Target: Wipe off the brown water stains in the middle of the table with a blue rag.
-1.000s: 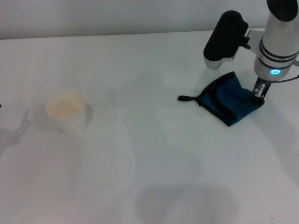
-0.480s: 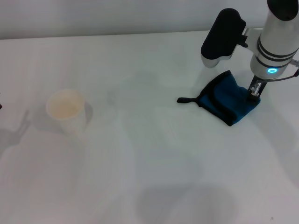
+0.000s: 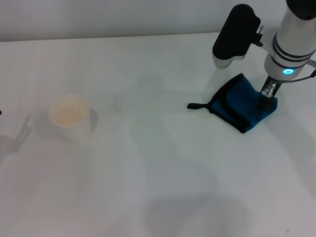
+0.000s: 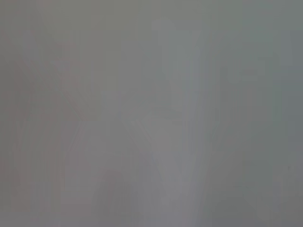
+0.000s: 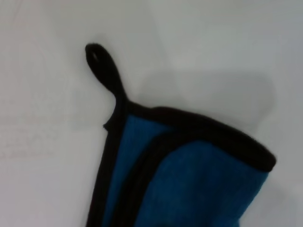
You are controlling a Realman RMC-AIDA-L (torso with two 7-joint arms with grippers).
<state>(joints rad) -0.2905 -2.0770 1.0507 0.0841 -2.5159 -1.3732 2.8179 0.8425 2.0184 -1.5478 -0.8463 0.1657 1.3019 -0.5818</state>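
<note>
The blue rag [image 3: 240, 105] lies folded over on the white table [image 3: 163, 163] at the right, its black loop tab [image 3: 196, 105] pointing left. It fills the right wrist view [image 5: 189, 184], where the tab [image 5: 102, 66] lies flat on the table. My right gripper [image 3: 266, 100] comes straight down onto the rag's right side and is opening, letting go of the cloth. No brown water stains show anywhere on the table. My left gripper is out of view; only its shadow falls at the far left.
A white paper cup [image 3: 69, 114] with a tan inside stands at the left. The right arm's black-and-white elbow housing [image 3: 234, 37] hangs over the table behind the rag. The left wrist view shows only blank grey.
My right gripper has shifted a little left and back, and the rag's right side has moved with it. The cup has not moved.
</note>
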